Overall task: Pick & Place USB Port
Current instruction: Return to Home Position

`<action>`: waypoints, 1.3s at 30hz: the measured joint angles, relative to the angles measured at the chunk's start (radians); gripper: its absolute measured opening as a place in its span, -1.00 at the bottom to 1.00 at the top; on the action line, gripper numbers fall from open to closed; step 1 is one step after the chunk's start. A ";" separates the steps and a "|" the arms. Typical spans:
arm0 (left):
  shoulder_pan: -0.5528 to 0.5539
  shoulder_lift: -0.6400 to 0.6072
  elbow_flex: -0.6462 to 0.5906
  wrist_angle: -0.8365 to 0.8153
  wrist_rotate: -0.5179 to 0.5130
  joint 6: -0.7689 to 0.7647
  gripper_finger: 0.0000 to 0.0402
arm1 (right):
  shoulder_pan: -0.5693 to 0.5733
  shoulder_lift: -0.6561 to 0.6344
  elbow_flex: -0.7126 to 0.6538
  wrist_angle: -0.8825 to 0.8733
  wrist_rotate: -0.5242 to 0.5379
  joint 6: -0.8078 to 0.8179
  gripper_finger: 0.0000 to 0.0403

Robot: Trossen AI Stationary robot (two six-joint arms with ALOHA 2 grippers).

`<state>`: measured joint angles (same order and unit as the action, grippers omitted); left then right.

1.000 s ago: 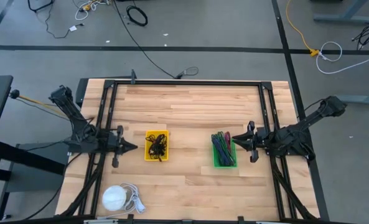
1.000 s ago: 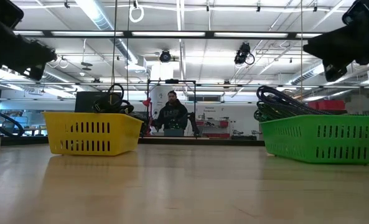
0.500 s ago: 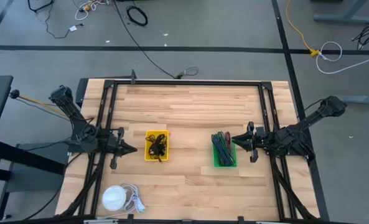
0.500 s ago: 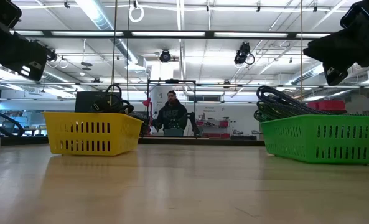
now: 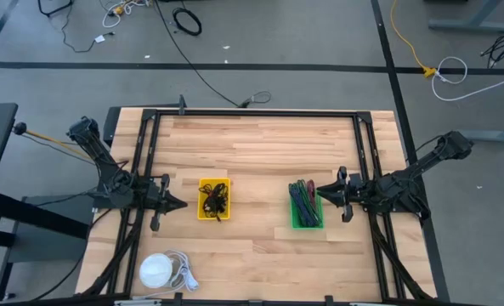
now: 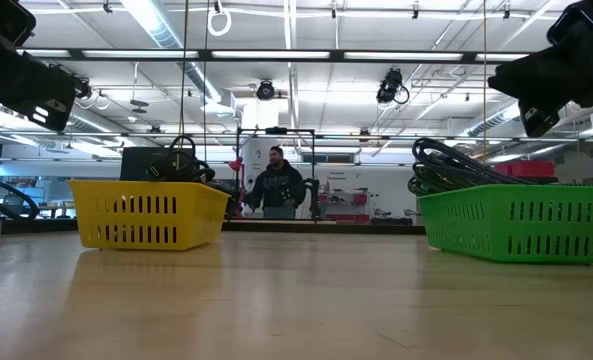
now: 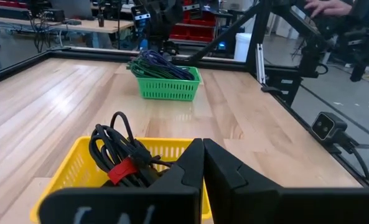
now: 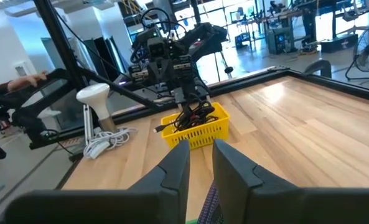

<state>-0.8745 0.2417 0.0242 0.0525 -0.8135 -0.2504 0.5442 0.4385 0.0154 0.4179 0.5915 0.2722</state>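
Note:
A yellow basket [image 5: 214, 198] stands on the wooden table and holds a bundle of black cables [image 7: 119, 155] bound with a red tie. A green basket [image 5: 306, 218] to its right holds dark and coloured cables [image 5: 303, 198]. My left gripper [image 5: 180, 203] hovers shut just left of the yellow basket, pointing at it, and touches nothing. My right gripper [image 5: 321, 192] hovers at the green basket's right rim, pointing left, its fingers a narrow gap apart [image 8: 201, 163] above the cables. In the low view both baskets [image 6: 151, 212] [image 6: 516, 225] rest flat on their bases.
A white round device with a coiled white cord [image 5: 160, 270] lies near the table's near left corner. Black frame rails [image 5: 252, 113] run along the far, left and right edges. Bare wood lies between the two baskets. A person [image 6: 276, 185] sits beyond the far edge.
My left gripper has drawn back slightly toward the table's left edge, then held still. The baskets and cables have not moved.

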 joint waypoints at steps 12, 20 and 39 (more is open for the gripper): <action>0.219 -0.081 0.000 0.002 0.070 0.000 -0.93 | -0.099 -0.226 0.001 -0.013 -0.007 0.000 -0.64; 0.519 -0.242 -0.015 0.037 0.067 -0.005 -0.93 | -0.276 -0.419 0.001 -0.017 -0.006 0.000 -0.64; 0.942 -0.241 -0.016 0.069 0.051 -0.008 -0.93 | -0.589 -0.439 0.001 -0.039 0.012 -0.001 -0.64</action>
<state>0.0674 0.0006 0.0082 0.1216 -0.7624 -0.2584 -0.0445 -0.0002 0.0166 0.3794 0.6040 0.2714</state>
